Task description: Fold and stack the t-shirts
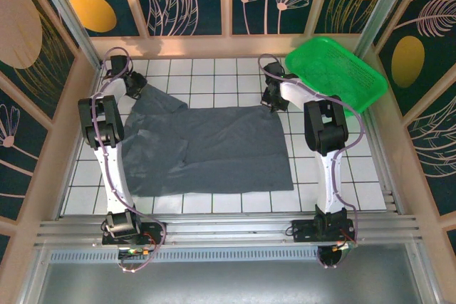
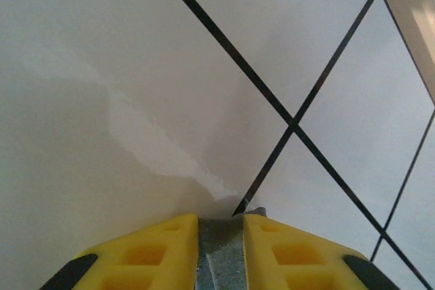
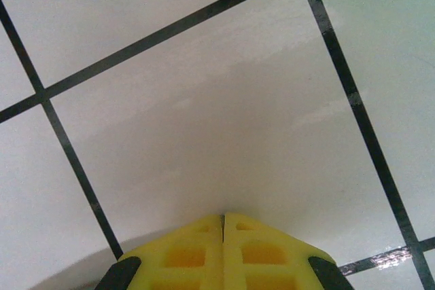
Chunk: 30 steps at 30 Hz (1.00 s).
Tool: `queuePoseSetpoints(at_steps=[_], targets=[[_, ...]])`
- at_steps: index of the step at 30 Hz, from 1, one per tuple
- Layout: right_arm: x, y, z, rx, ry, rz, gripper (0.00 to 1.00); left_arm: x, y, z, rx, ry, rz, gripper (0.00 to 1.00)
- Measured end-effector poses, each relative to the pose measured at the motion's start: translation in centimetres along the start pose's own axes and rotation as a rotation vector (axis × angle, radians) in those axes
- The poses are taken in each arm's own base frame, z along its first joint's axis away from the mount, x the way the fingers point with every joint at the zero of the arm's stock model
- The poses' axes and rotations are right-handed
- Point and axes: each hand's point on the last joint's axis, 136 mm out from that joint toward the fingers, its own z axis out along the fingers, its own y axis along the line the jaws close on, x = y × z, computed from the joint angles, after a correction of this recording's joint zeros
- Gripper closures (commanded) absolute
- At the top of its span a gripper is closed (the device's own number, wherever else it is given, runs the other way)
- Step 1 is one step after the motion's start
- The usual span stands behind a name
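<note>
We've got the left gripper [image 2: 221, 225] closing on a corner of the t-shirt [image 1: 214, 147], spread nearward between both claws; right gripper [image 3: 223, 222] closed, no cloth visible, so we should confirm its grip, then lift evenly.

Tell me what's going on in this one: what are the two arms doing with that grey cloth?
The two arms are working on a dark slate-grey cloth t-shirt spread mostly flat on the white tiled table. The left gripper is closing on grey cloth between its yellow fingers at the shirt's far left corner. The right gripper is shut near the far right corner, no cloth visible between its fingers. A green plastic tray sits far right.
</note>
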Motion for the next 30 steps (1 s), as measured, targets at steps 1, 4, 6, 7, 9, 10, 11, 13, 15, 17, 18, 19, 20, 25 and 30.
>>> queuePoseSetpoints(at_steps=[1,4,6,7,9,10,11,13,15,17,18,19,20,25,30], targets=[[0.0,0.0,0.0,0.000,0.000,0.000,0.99,-0.1,0.0,0.1,0.004,-0.001,-0.002,0.86],[0.0,0.0,0.0,-0.001,0.000,0.000,0.99,0.0,0.1,0.3,0.007,0.003,-0.007,0.95],[0.0,0.0,0.0,-0.001,0.001,0.000,0.99,0.1,-0.1,0.3,0.013,0.007,-0.006,0.99],[0.0,0.0,0.0,-0.001,0.001,0.000,0.99,0.1,-0.1,0.3,0.014,0.007,-0.006,1.00],[0.0,0.0,0.0,-0.001,0.001,0.000,0.99,0.0,-0.3,0.2,0.016,0.005,-0.006,1.00],[0.0,0.0,0.0,-0.001,0.001,0.000,0.99,-0.1,-0.4,0.1,0.017,0.004,-0.006,1.00],[0.0,0.0,0.0,-0.001,0.001,0.000,0.99,-0.3,-0.7,0.0,0.020,0.001,-0.004,1.00],[0.0,0.0,0.0,-0.001,0.001,0.000,0.99,-0.8,-1.3,-0.3,0.030,-0.010,-0.001,1.00],[0.0,0.0,0.0,-0.001,0.001,0.000,0.99,-1.2,-1.7,-0.5,0.037,-0.022,-0.003,1.00],[0.0,0.0,0.0,-0.001,0.001,0.000,0.99,-1.4,-1.9,-0.8,0.038,-0.030,-0.010,1.00],[0.0,0.0,0.0,-0.001,0.001,0.000,0.99,-1.5,-1.9,-1.0,0.038,-0.033,-0.014,1.00],[0.0,0.0,0.0,-0.002,0.001,0.000,0.99,-1.5,-2.0,-1.3,0.039,-0.034,-0.017,1.00],[0.0,0.0,0.0,-0.002,0.002,0.000,0.99,-1.5,-2.1,-1.8,0.040,-0.038,-0.022,1.00],[0.0,0.1,0.0,-0.004,0.002,0.000,0.99,-2.3,-3.6,-4.2,0.067,-0.064,-0.022,1.00],[0.0,0.1,0.0,-0.004,0.001,-0.001,0.99,-2.1,-4.2,-6.1,0.083,-0.068,-0.023,1.00]])
